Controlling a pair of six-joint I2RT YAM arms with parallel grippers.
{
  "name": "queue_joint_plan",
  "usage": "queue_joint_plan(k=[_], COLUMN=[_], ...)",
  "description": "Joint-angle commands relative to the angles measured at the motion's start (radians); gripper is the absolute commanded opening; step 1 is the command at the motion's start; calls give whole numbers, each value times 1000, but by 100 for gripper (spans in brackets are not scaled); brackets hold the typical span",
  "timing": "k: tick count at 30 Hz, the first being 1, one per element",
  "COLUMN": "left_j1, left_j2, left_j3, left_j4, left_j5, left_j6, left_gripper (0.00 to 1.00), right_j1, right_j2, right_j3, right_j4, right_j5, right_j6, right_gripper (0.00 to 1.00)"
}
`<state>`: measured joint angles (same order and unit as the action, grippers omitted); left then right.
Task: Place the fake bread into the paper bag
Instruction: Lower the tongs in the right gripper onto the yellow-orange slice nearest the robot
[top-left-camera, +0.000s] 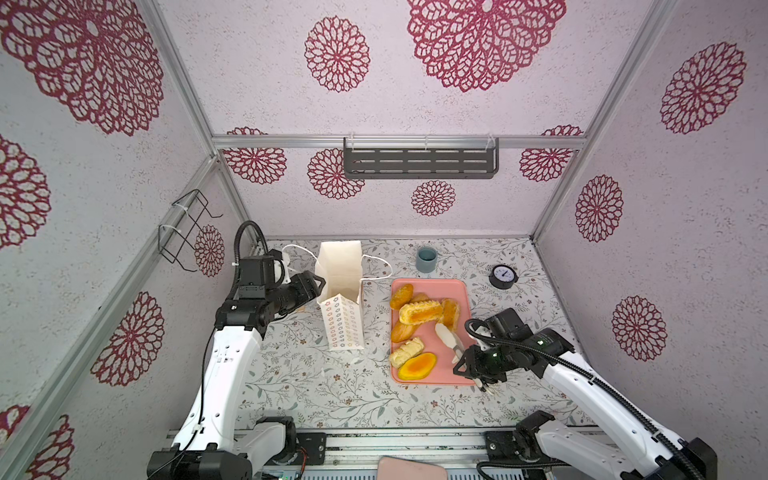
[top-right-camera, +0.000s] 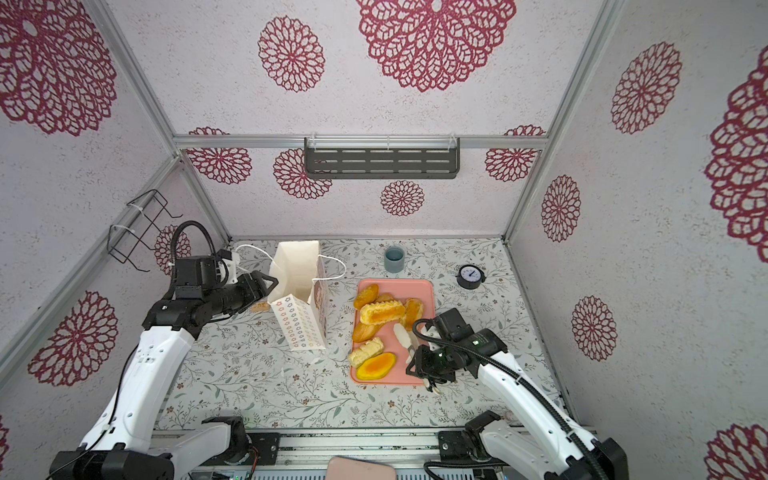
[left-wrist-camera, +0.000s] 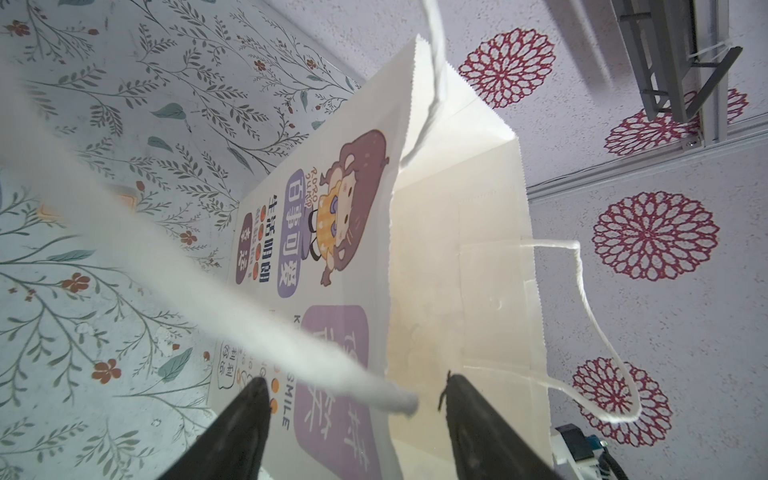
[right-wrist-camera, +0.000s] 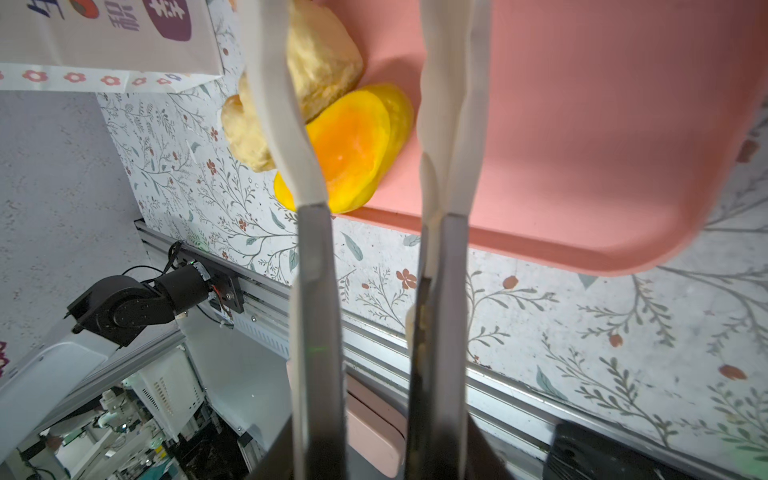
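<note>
Cut off at edge: tongs (right-wrist-camera: 316, 270) tips; blurred: paper bag handle (left-wrist-camera: 257, 320).

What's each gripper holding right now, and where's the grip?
Right gripper holds the tongs by their metal handles. Left gripper holds nothing: open jaws straddle the rim of the paper bag.

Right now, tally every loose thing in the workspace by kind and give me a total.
paper bag: 1
pink tray: 1
fake bread on that tray: 7
loose fake bread beside the bag: 1
grey-blue cup: 1
dial gauge: 1
white tongs: 1
total: 13
</note>
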<state>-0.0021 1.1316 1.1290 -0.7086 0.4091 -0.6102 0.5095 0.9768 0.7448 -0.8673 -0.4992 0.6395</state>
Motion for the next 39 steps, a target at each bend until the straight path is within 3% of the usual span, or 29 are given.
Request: queue_joint_plan(k=[1,13,31,39], left_j1=[-4,-4,-4,-4], left_j2=[-7,13,-12,-13], left_j3=[-8,-6,-45,-41], left_j4=[34,49,55,51], left_j5=[2,4,-6,-6], left_j6=[12,7,-2,0], left_gripper=[70,69,69,69], right_j1=[-1,9,84,93], right_j2=[-22,-98,12,42], right_j3=[-25,-105,-141,-137], right_j4=[38,-87,62,119], right_j5=[-79,-162,-211,-206], right_j6=[28,16,44,56], right_gripper=[40,42,40,31])
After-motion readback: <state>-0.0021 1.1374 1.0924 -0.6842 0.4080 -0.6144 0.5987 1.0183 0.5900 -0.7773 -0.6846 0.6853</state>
